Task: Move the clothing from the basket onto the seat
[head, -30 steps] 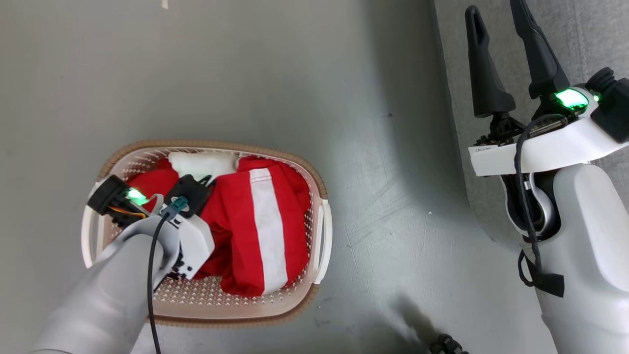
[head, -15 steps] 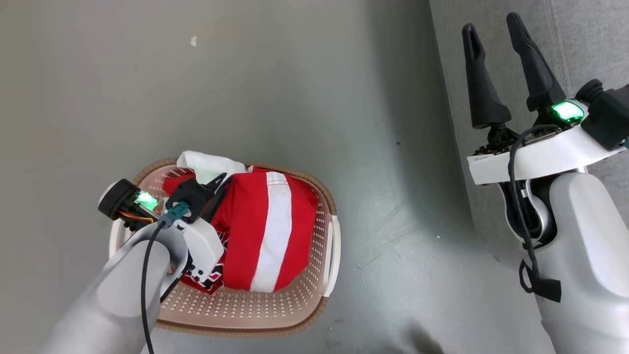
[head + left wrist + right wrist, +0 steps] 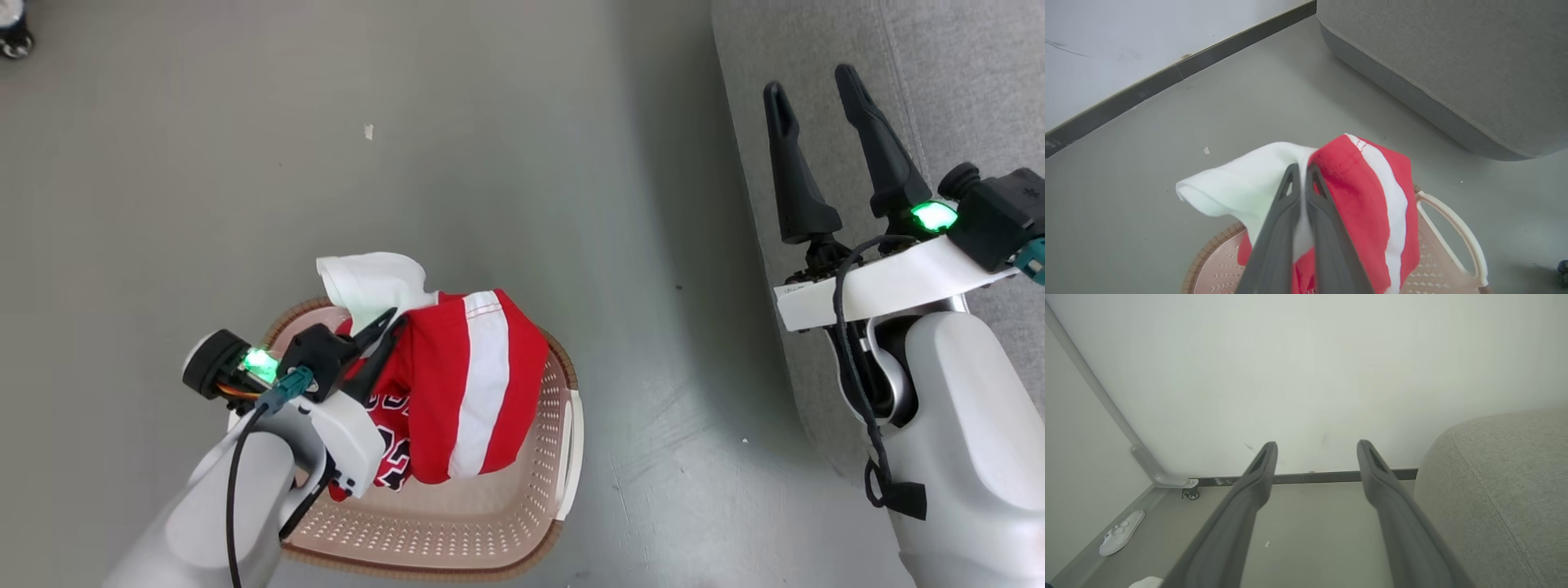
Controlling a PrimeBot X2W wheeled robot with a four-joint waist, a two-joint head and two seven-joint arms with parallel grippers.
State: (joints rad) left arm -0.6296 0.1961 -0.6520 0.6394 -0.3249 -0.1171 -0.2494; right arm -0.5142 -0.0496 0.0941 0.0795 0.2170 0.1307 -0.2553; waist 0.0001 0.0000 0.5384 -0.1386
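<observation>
Left claw (image 3: pixel 396 317) grips the clothing (image 3: pixel 441 384) above the basket (image 3: pixel 457 523); the seat (image 3: pixel 963 65) lies right of it, by the gaping right claw (image 3: pixel 810 79)

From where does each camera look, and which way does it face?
Head view: on the head, facing down at floor, basket and seat; left hand shut on the clothing, right hand open.
Left wrist view: on that wrist, facing along its shut fingers at the clothing.
Right wrist view: on that wrist, facing the wall and a slipper past its open fingers.
All three share the seat; head and left wrist share the basket.
</observation>
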